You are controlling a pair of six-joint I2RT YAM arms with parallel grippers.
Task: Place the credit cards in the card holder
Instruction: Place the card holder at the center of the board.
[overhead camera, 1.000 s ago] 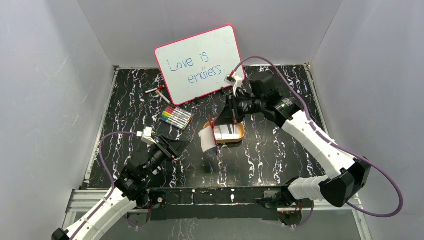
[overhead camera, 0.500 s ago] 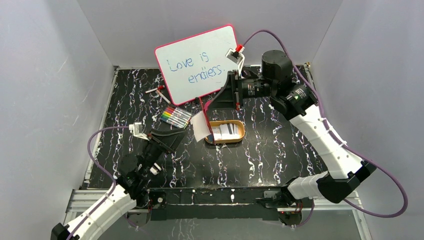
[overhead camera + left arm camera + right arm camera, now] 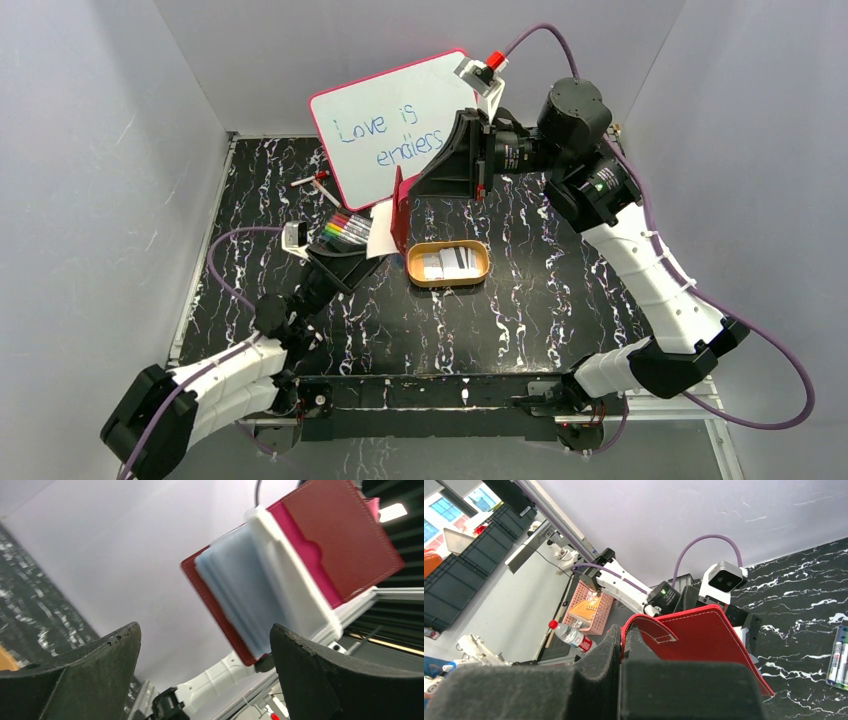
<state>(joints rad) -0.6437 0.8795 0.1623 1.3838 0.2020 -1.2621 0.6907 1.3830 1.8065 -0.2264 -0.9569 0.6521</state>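
The dark-red card holder (image 3: 400, 207) hangs open in the air, left of the orange oval tray, with its clear sleeves (image 3: 379, 232) drooping below. My right gripper (image 3: 410, 190) is shut on its snap tab; the right wrist view shows the tab pinched between the jaws (image 3: 621, 641) and the red cover (image 3: 709, 642) beyond. My left gripper (image 3: 345, 262) is open and empty just below the holder. In the left wrist view the holder (image 3: 345, 540) and its sleeves (image 3: 240, 592) fill the space above the open gripper (image 3: 204, 630). Several white credit cards (image 3: 447, 262), one with a dark stripe, lie in the tray.
The orange oval tray (image 3: 483, 270) sits mid-table. A whiteboard (image 3: 395, 120) leans on the back wall. A colour marker set (image 3: 350, 233) lies beside my left gripper, and a red-capped marker (image 3: 315, 181) lies further back. Grey walls enclose the table.
My right gripper has lifted the card holder up and to the left, off the tray area. My left gripper has risen and moved toward the back, under the holder.
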